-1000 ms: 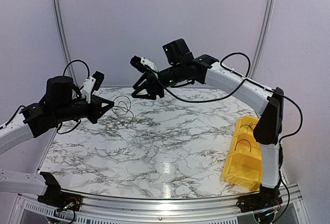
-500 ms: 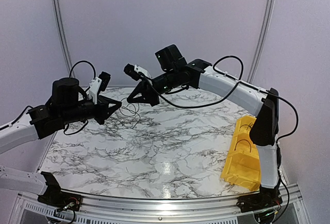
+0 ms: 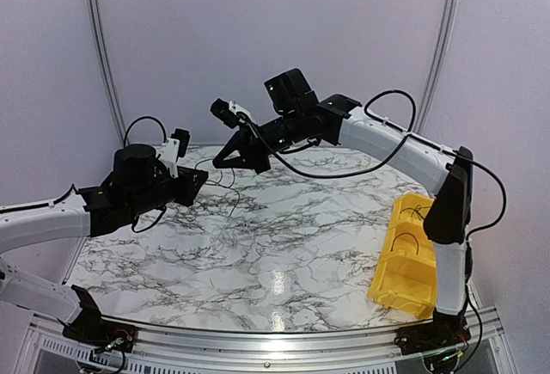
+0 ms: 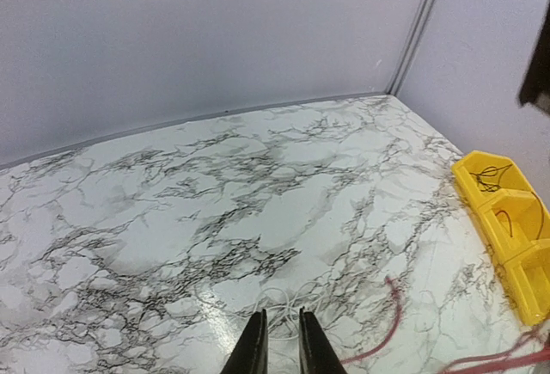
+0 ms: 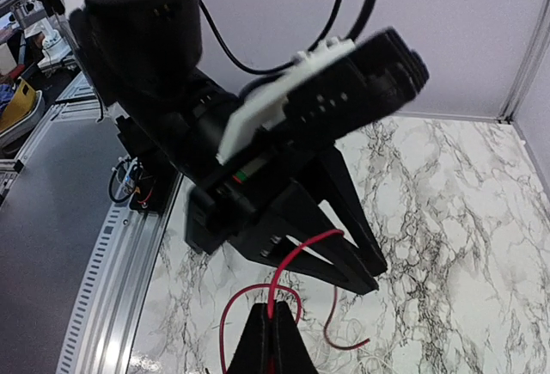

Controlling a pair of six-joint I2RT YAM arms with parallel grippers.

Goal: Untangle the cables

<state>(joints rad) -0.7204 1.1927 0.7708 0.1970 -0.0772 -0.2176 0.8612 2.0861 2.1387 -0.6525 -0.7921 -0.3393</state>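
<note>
Right gripper was pinched tight on a red wire – fingers pressed together, the wire rising out of the tips and curling beside them. Left gripper sat close opposite, held up over the back left of the marble table. Its fingers stood a narrow slit apart, with nothing seen between them. In the top view the two grippers nearly met tip to tip, and the thin red wires hung in loose loops between and just below them. The left wrist view showed a faint whitish wire looping just past the fingertips — whether it lay on the table or hung, I couldn't tell. A yellow bin stood at the table's right edge, well apart from both grippers, with a few short wires in its compartments.
</note>
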